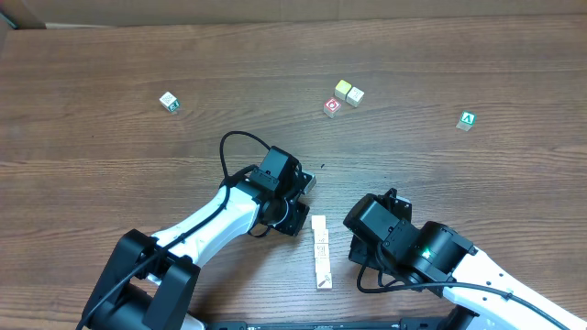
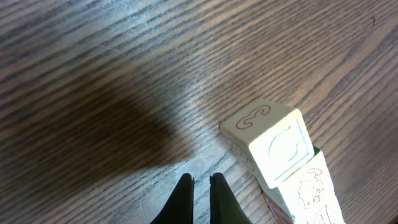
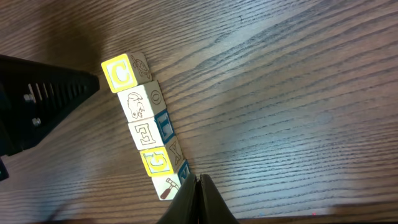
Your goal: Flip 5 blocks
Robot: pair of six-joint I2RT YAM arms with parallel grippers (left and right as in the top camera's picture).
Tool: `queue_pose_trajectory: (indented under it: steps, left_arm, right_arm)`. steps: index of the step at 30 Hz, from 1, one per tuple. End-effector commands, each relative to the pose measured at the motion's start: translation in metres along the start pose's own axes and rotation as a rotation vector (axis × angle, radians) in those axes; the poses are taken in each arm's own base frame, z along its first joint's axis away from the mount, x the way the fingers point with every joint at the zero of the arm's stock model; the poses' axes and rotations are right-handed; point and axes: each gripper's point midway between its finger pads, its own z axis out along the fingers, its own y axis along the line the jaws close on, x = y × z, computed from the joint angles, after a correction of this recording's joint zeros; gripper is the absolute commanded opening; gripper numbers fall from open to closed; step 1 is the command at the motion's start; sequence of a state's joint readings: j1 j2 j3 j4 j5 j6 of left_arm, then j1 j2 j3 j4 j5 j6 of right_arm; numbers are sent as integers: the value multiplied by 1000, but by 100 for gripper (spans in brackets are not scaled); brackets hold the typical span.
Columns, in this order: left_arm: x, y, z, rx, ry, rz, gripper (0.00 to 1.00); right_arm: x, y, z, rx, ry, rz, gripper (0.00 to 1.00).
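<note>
Black left gripper [image 2: 200,182] and right gripper [image 3: 198,182], both pressed together, flank the blocks [image 3: 142,129].

blocks [image 1: 321,252] in a row on table [image 1: 110,174]

Five pale blocks [image 1: 321,252] lie touching in a row.

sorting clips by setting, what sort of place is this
Likely a robot lab bench: a wood-grain table, a left arm and right arm at it, and alphabet blocks in a row.
</note>
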State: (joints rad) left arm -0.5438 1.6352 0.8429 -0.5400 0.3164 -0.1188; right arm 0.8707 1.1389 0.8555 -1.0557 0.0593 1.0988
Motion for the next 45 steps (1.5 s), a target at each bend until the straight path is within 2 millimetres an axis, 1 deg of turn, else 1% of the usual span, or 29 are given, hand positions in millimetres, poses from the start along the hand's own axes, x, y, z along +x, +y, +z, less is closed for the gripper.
queue_pose_trajectory:
  steps: [1, 12, 21, 33, 45]
  left_arm:
    - [-4, -4, 1, 19, -3, -17, 4]
    - [-6, -14, 1, 76, -7, -8, 4]
    - [-6, -15, 1, 81, -7, -7, 4]
    - [-5, -22, 0, 124, -3, 1, 4]
    - [-5, -23, 0, 130, -4, 2, 4]
  right_arm:
    - [-5, 3, -4, -10, -21, -3, 4]
    - [-5, 3, -4, -10, -20, -3, 4]
    - [-4, 3, -4, -12, -13, -3, 4]
    - [-3, 4, -4, -15, -6, -3, 4]
    - [-3, 4, -4, -14, -6, -3, 4]
